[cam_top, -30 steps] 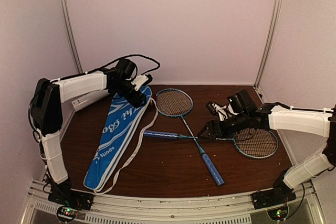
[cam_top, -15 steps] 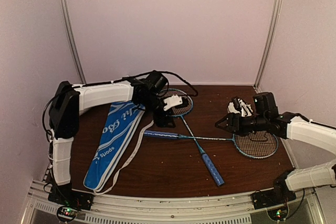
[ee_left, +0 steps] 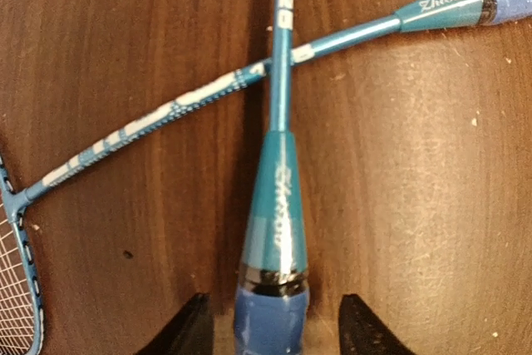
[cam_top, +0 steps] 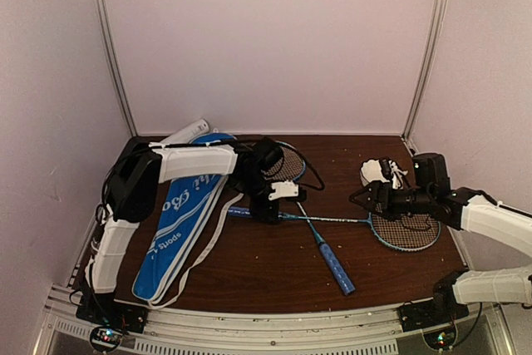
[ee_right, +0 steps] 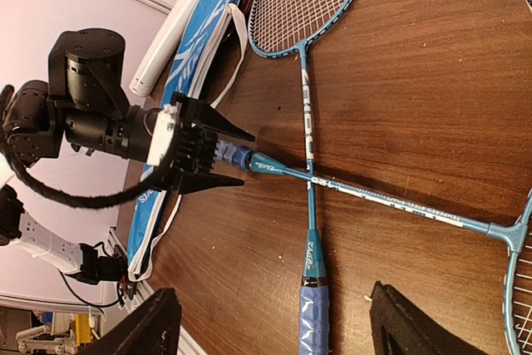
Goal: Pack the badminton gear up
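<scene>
While apart, left jaws astride racket handle (ee_left: 270, 322).

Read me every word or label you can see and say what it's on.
"ZhiBo": cone of the crosswise racket.
"Sports": blue racket bag, upside down from above; its large script is partly hidden.
Script on the other racket cone and both shafts' markings: too blurred to read.

Soft, dim pinkish light, faint shadows; close wrist-view foreground blurs.
</scene>
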`<action>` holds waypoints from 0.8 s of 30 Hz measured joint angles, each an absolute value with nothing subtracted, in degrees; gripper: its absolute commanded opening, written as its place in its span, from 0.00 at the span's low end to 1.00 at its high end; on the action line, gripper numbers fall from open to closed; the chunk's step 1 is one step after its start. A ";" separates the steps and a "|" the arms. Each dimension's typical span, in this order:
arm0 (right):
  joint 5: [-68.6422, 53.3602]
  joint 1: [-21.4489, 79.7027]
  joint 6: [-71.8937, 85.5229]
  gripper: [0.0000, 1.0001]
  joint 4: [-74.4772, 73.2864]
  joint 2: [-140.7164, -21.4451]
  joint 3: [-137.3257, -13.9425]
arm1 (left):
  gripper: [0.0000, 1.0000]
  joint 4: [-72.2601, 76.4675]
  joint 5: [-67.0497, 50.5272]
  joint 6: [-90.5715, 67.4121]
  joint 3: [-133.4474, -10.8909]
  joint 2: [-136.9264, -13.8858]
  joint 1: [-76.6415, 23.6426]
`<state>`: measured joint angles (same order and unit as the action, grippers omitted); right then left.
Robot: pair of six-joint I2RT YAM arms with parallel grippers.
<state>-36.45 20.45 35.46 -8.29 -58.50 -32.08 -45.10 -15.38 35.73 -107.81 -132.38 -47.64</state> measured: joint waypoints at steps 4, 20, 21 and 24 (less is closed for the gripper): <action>-36.58 20.27 36.01 0.81 -8.21 -57.12 -31.83 | 0.28 -45.63 -15.66 35.94 -107.72 -132.55 -48.62; -37.74 20.21 36.49 0.80 -7.77 -46.85 -31.81 | 0.00 -41.34 -13.45 31.92 -99.74 -123.55 -52.23; -37.74 20.21 36.49 0.80 -7.73 -45.74 -31.81 | 0.00 -41.04 -13.47 31.31 -99.46 -122.61 -52.38; -37.74 20.23 36.51 0.79 -7.44 -42.65 -31.81 | 0.00 -38.33 -13.78 29.10 -97.73 -118.56 -52.60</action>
<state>-37.74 20.23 36.51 -7.44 -42.65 -31.81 -38.33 -13.78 29.10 -97.73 -118.56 -52.60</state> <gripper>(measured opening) 0.799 0.220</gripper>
